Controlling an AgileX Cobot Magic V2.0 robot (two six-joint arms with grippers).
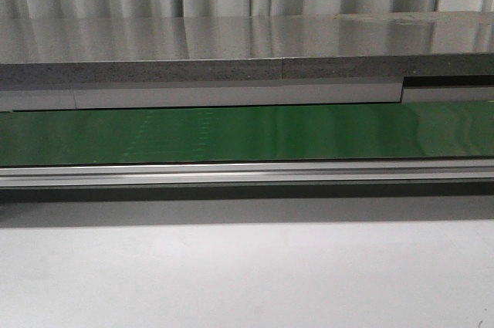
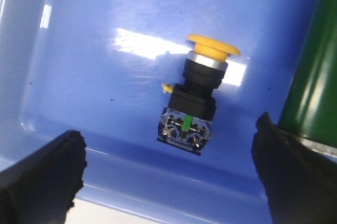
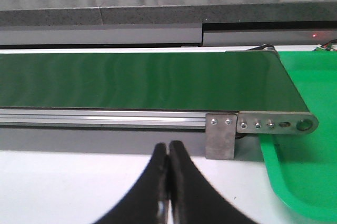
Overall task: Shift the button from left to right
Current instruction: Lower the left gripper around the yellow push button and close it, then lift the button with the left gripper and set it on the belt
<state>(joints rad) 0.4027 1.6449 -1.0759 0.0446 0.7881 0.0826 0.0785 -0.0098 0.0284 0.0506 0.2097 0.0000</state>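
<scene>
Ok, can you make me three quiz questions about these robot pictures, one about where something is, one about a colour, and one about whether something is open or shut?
1. Where does the button lie?
A. In a blue tray
B. On the green belt
C. In a green tray

2. What colour is the button's cap?
A. Red
B. Orange-yellow
C. White

3. How does the right gripper stand?
A. Wide open
B. Shut on the button
C. Shut, holding nothing

Answers:
1. A, the left wrist view shows the button lying on its side on the floor of the blue tray, between the spread fingers of the open left gripper.
2. B, the round cap is orange-yellow above a black body.
3. C, its two black fingers press together with nothing between them, in front of the green conveyor belt.
</scene>
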